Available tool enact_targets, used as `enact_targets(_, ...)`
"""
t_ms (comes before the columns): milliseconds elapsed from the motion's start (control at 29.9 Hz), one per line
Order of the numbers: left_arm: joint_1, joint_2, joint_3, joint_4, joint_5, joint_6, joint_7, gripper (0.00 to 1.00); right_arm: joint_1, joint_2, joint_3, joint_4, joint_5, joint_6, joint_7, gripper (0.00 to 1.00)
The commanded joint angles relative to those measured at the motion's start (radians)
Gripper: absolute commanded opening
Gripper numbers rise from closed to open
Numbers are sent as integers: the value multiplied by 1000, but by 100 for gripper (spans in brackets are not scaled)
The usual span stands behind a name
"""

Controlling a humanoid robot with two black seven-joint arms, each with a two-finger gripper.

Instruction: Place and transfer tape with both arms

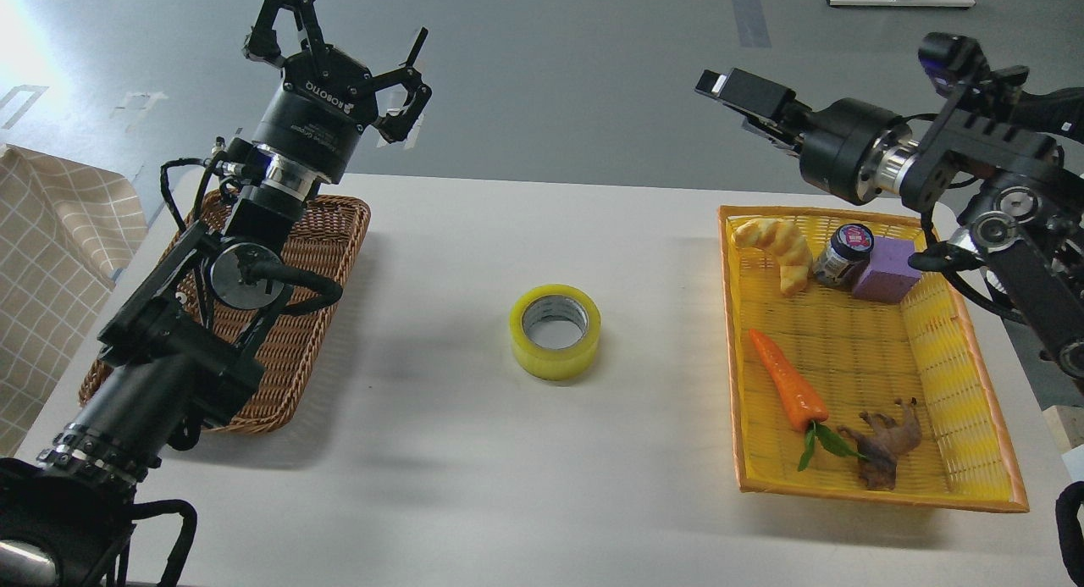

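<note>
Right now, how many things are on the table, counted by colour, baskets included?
Yellow: 3, the tape, the yellow basket, the croissant
Brown: 2, the wicker basket, the ginger root
Orange: 1, the carrot
Purple: 1, the foam block
Dark: 1, the jar
Total: 8

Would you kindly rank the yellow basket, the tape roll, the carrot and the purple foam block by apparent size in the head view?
1. Yellow basket, by far the largest.
2. Tape roll and carrot: too alike to rank; the carrot is longer, the roll bulkier.
3. Purple foam block, smallest, though it lies slightly farther away.
</note>
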Motion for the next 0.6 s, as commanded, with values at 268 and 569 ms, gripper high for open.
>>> enact_targets(268,-1,0,1,0,3,0,4,98,-142,75,354,-60,444,0,147,99)
enact_targets(569,5,10,1,0,11,0,9,98,-139,149,417,-167,720,0,146,100)
